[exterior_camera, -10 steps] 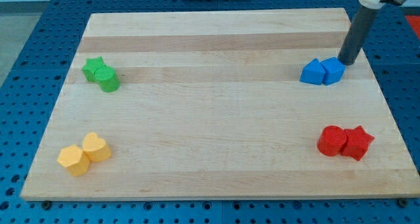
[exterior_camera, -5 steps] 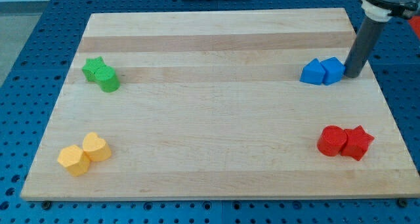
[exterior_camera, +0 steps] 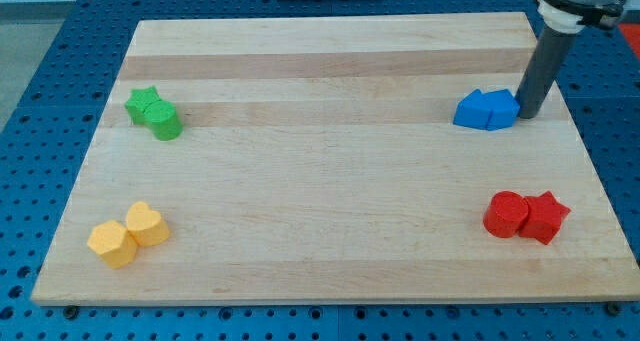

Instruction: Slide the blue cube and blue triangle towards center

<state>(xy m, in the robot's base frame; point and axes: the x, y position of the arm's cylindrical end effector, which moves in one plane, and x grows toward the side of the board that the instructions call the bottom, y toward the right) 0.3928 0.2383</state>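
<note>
Wooden tabletop (exterior_camera: 330,231) filling most of the frame, laid over a blue pegboard (exterior_camera: 40,101).

Upper right: blue cube (exterior_camera: 502,109) and blue triangle (exterior_camera: 470,111) pressed together side by side, triangle toward the left, cube toward the right. Both close to the right edge of the board, well apart from the centre.

My tip (exterior_camera: 528,115) down at the cube's right side, touching or just about touching it; exact contact hard to tell. Dark rod (exterior_camera: 542,66) rising from there, tilted slightly toward the upper right corner of the frame, capped by a white collar at the frame's top edge.

No gripper on this arm, so nothing open or closed to report; only the rod end against the blue pair.

Upper left: green star (exterior_camera: 141,103) touching a green cylinder (exterior_camera: 165,123), cylinder lower and to the right.

Lower left: yellow block (exterior_camera: 110,242) beside a yellow heart (exterior_camera: 147,224), touching; exact shape of the block unclear.

Lower right: red cylinder (exterior_camera: 505,214) touching a red star (exterior_camera: 545,217), star nearer the right edge.

Middle of the board bare wood grain.
</note>
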